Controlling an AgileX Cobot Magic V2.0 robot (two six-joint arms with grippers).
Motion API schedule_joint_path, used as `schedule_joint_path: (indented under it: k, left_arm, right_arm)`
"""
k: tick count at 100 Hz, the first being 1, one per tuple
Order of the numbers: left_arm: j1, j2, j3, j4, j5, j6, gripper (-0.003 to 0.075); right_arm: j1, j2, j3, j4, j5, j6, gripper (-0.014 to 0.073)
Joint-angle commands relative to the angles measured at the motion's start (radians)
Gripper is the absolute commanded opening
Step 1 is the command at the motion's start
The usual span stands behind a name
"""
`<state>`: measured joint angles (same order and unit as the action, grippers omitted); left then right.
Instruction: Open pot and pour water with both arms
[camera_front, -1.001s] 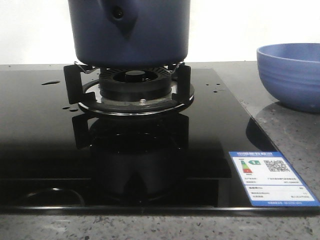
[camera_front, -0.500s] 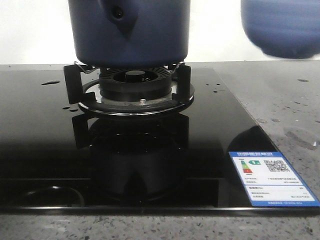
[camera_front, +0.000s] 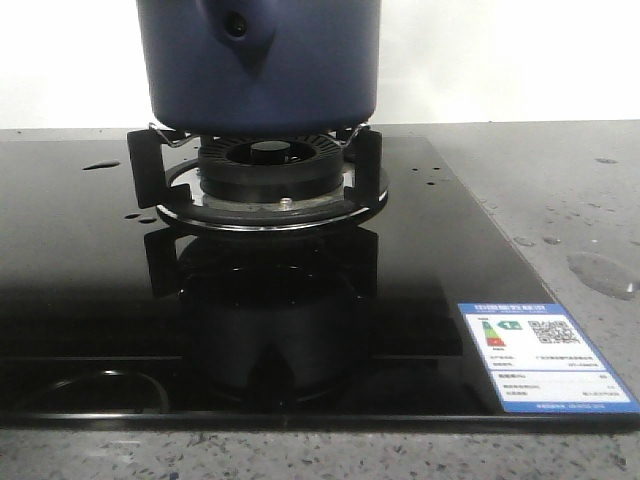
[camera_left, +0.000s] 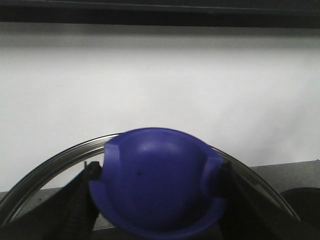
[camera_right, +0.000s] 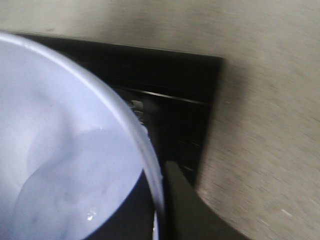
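Note:
The dark navy pot (camera_front: 258, 62) stands on the burner (camera_front: 262, 170), its handle socket (camera_front: 238, 30) facing the front view; its top is out of frame. My left gripper (camera_left: 157, 200) is shut on the blue knob (camera_left: 157, 180) of a glass lid (camera_left: 45, 167) and holds it up before a white wall. My right gripper (camera_right: 159, 210) is shut on the rim of a light blue bowl (camera_right: 60, 150), one finger (camera_right: 182, 205) outside the wall, above the stove's black glass (camera_right: 175, 90). Water lies as a puddle (camera_front: 603, 273) and drops on the counter. Neither gripper shows in the front view.
The black glass stove top (camera_front: 90, 280) fills the front view, with an energy label (camera_front: 540, 352) at its front right corner and a few drops (camera_front: 100, 165) at the left. Grey speckled counter (camera_front: 560, 190) lies to the right.
The light blue bowl rose from the counter at the right and left the front view. A wet patch and drops now show where it stood. The pot has not moved.

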<state>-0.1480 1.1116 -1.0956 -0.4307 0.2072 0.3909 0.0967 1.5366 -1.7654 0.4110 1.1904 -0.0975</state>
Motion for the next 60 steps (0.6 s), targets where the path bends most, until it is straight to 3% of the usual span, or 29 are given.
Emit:
schedule_joint_path:
  k: [1,33,60]
  left_arm:
    - [0.001,-0.021,-0.040,-0.010,-0.113,-0.001,0.0390]
    - [0.001,-0.021,-0.040,-0.010,-0.113,-0.001,0.0390]
    - [0.001,-0.021,-0.040,-0.009,-0.113,-0.001,0.0390]
  right_arm:
    - [0.062,-0.007,-0.073,0.050,-0.079,-0.011,-0.0066]
    - [0.255,0.083,-0.118,0.037,-0.344,-0.061,-0.0063]
    - [0.351,0.086,-0.035,-0.174,-0.657,-0.080,-0.0044]
